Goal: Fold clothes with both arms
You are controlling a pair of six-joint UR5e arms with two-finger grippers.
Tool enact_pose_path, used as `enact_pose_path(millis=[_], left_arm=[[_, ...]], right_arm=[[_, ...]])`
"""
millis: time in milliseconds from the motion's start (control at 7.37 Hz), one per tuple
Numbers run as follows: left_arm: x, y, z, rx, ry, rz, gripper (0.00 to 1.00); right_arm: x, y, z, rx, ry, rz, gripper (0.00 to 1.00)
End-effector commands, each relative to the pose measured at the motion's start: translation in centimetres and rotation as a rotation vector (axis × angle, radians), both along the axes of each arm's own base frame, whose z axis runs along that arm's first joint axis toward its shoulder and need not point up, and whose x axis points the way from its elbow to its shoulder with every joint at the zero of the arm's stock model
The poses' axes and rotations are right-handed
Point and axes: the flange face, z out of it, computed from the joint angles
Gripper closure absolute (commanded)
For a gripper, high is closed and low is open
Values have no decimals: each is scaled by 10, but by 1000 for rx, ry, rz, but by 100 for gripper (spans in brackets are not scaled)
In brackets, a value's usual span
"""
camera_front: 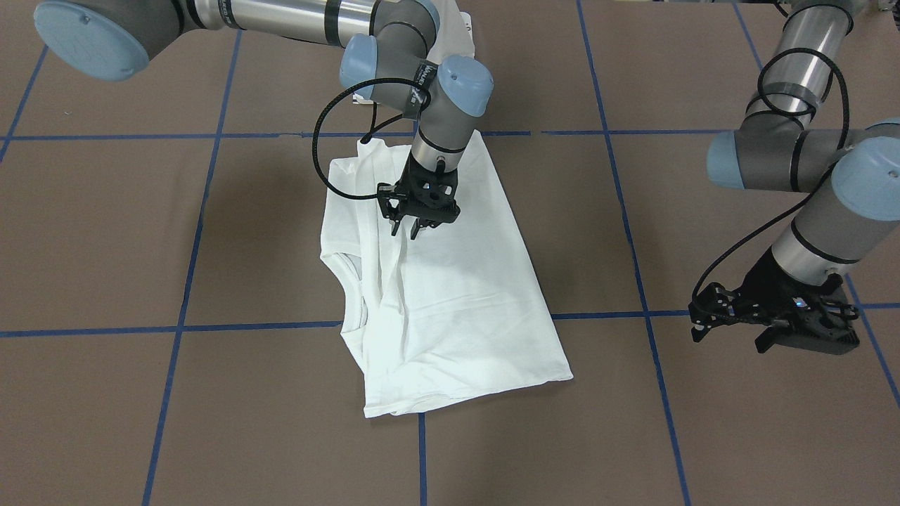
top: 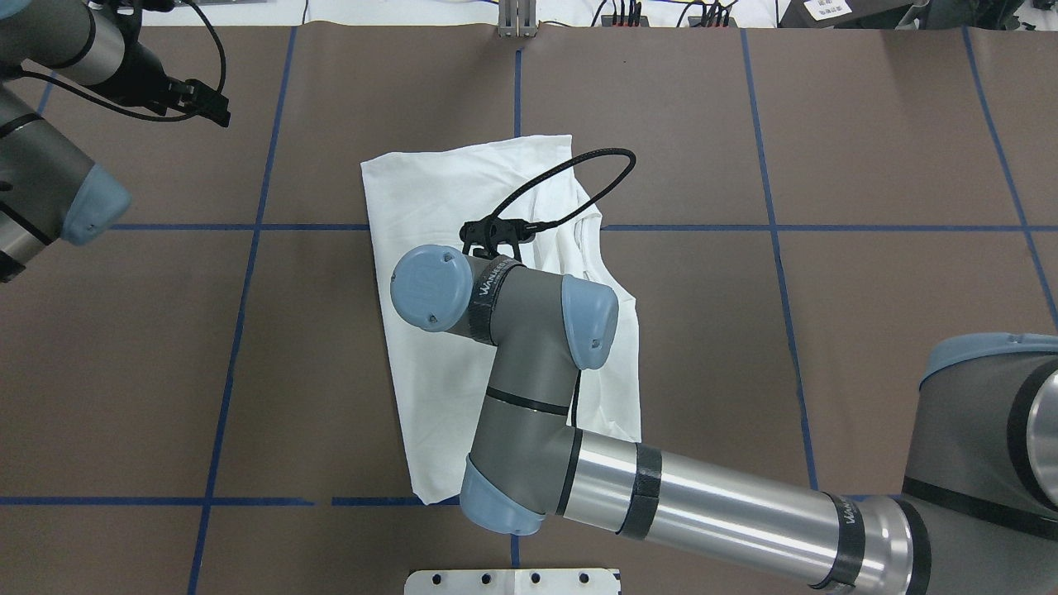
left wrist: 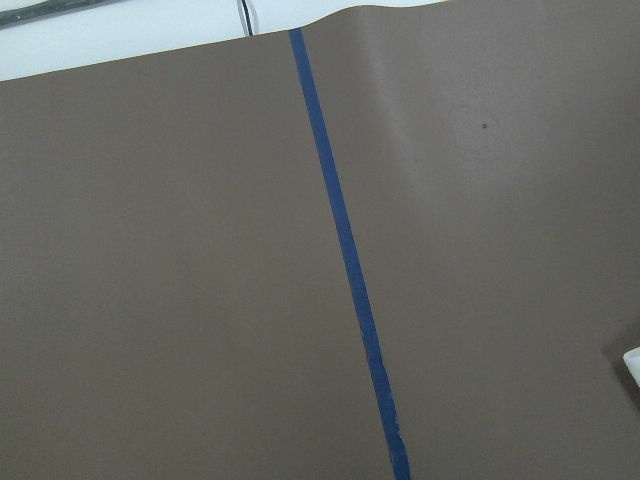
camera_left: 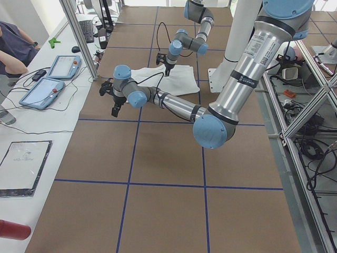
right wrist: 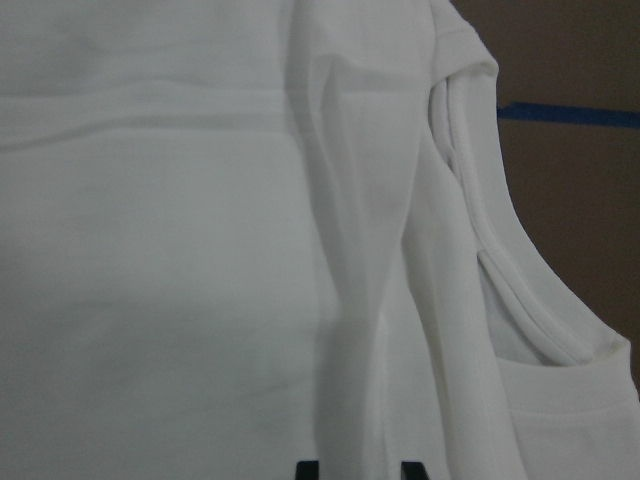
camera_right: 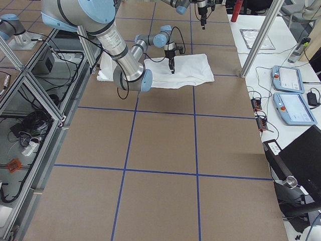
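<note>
at the middle of the table [camera_front: 140,232] lies the white t-shirt [camera_front: 450,309], flat on the brown surface and already narrowed into a long panel, no sleeves sticking out. in the front-facing view the right gripper [camera_front: 406,232] hangs just above it, nearer the 12 o'clock end, pointing down at a slant. its fingers stand a narrow gap apart with nothing between them, and the wrist view shows only cloth beneath the two tips. a raised crease [camera_front: 387,281] runs from under it toward 6 o'clock, and the collar [camera_front: 349,270] curves along the 9 o'clock edge. well off at 3 o'clock the left gripper [camera_front: 735,325] hovers over bare table, clear of the fabric. i can't tell how far its claw is open. this looks like the pause between folds, with the lengthwise tuck seemingly done. the next move probably calls for both arms to pinch one short end, one at each corner, and carry it across evenly. that crease may need flattening first.
</note>
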Motion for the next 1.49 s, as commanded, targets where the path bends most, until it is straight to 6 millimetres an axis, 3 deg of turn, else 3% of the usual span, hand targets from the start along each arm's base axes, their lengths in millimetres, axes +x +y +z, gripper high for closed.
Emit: enact_pose_path(millis=[0, 136, 407, 543, 679, 814, 950, 1086, 1357], left_arm=[[0, 0, 0, 1, 0, 0, 0], [0, 0, -1, 2, 1, 0, 0], [0, 0, 0, 1, 0, 0, 0], [0, 0, 0, 1, 0, 0, 0], [0, 0, 0, 1, 0, 0, 0], [0, 0, 0, 1, 0, 0, 0], [0, 0, 0, 1, 0, 0, 0], [0, 0, 0, 1, 0, 0, 0], [0, 0, -1, 1, 2, 1, 0]], right_arm=[[0, 4, 5, 0, 41, -25, 78], [3, 4, 6, -5, 52, -24, 99], [13, 1, 5, 0, 64, -32, 100], [39, 3, 14, 17, 84, -69, 100], [70, 11, 42, 34, 91, -95, 100], [88, 13, 61, 45, 103, -109, 100], [88, 11, 66, 56, 116, -107, 32], [90, 11, 64, 66, 109, -102, 0], [86, 8, 49, 107, 1, -92, 0]])
